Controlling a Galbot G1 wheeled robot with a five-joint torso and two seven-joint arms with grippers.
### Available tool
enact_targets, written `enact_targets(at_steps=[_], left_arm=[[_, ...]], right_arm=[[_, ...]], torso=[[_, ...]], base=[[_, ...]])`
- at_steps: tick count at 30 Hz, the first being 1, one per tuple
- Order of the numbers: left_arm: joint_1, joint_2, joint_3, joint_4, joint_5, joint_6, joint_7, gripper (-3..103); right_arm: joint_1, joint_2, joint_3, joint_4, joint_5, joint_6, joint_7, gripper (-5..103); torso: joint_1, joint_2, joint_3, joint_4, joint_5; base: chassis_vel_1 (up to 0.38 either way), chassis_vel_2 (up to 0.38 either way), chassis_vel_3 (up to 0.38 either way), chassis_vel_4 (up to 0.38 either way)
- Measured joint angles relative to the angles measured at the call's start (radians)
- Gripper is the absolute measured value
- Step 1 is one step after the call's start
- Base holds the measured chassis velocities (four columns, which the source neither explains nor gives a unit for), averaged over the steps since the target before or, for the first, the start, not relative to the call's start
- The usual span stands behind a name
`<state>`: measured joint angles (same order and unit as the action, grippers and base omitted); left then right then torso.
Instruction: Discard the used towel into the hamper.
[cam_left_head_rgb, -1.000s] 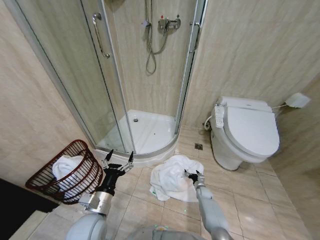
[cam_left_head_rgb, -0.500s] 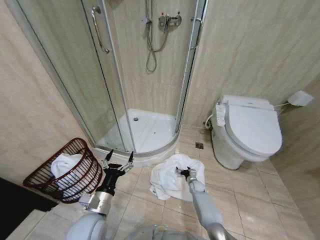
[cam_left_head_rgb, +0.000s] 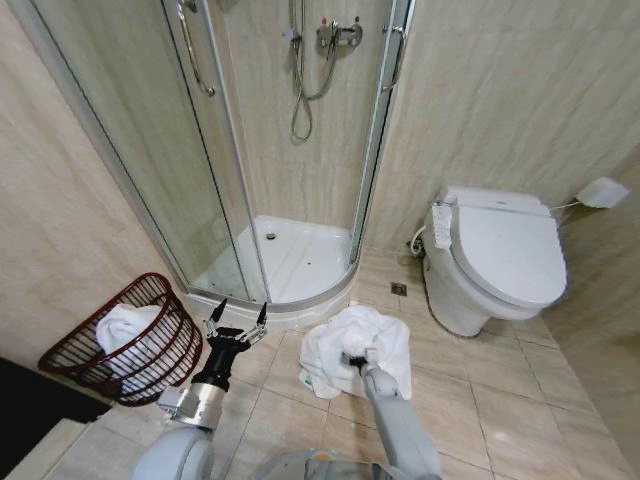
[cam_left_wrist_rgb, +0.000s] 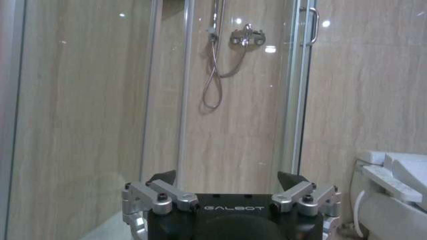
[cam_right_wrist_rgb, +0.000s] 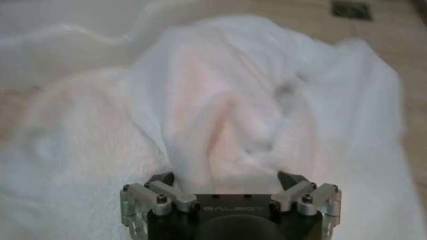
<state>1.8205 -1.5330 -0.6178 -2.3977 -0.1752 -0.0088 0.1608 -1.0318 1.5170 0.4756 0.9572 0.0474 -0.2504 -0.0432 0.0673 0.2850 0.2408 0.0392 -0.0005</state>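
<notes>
One towel (cam_left_head_rgb: 352, 342) against right gripper (cam_left_head_rgb: 356, 358)

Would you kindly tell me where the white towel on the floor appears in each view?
Head view: towel on the tiles, centre-bottom, right end effector in its folds.
Left wrist view: not in it.
Right wrist view: towel just ahead of that end effector.
Shared landmark: floor drain.

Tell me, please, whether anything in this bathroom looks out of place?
Yes: a white towel lies crumpled on the floor tiles between the shower tray and the toilet, outside the hamper. The right gripper is at it.
</notes>
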Motion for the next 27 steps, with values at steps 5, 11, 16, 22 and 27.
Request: enact_targets(at_steps=[5, 11, 16, 22, 27], left_arm=[[0.0, 0.0, 0.0, 0.0, 0.0, 0.0, 0.0, 99], [0.0, 0.0, 0.0, 0.0, 0.0, 0.0, 0.0, 99], [0.0, 0.0, 0.0, 0.0, 0.0, 0.0, 0.0, 99], [0.0, 0.0, 0.0, 0.0, 0.0, 0.0, 0.0, 99], [0.0, 0.0, 0.0, 0.0, 0.0, 0.0, 0.0, 99]], right_arm=[[0.009, -0.042, 0.017, -0.019, 0.021, 0.012, -0.033, 100], [0.039, -0.091, 0.024, -0.05, 0.007, 0.031, -0.068, 100], [0.068, -0.102, 0.031, -0.112, -0.01, 0.097, -0.113, 91], [0.057, -0.093, 0.024, -0.086, -0.013, 0.111, -0.118, 77], [0.041, -0.092, 0.02, -0.046, -0.038, 0.106, -0.11, 64]], torso=[[-0.006, -0.019, -0.013, 0.0004, 0.0006], [-0.013, -0.044, -0.031, 0.0005, 0.0008], [-0.018, -0.065, -0.046, 0.0004, 0.0007], [-0.025, -0.086, -0.062, 0.0004, 0.0004], [-0.03, -0.108, -0.078, 0.0005, 0.0006]], base=[[0.0, 0.0, 0.0, 0.0], [0.0, 0.0, 0.0, 0.0], [0.0, 0.0, 0.0, 0.0], [0.0, 0.0, 0.0, 0.0], [0.0, 0.0, 0.0, 0.0]])
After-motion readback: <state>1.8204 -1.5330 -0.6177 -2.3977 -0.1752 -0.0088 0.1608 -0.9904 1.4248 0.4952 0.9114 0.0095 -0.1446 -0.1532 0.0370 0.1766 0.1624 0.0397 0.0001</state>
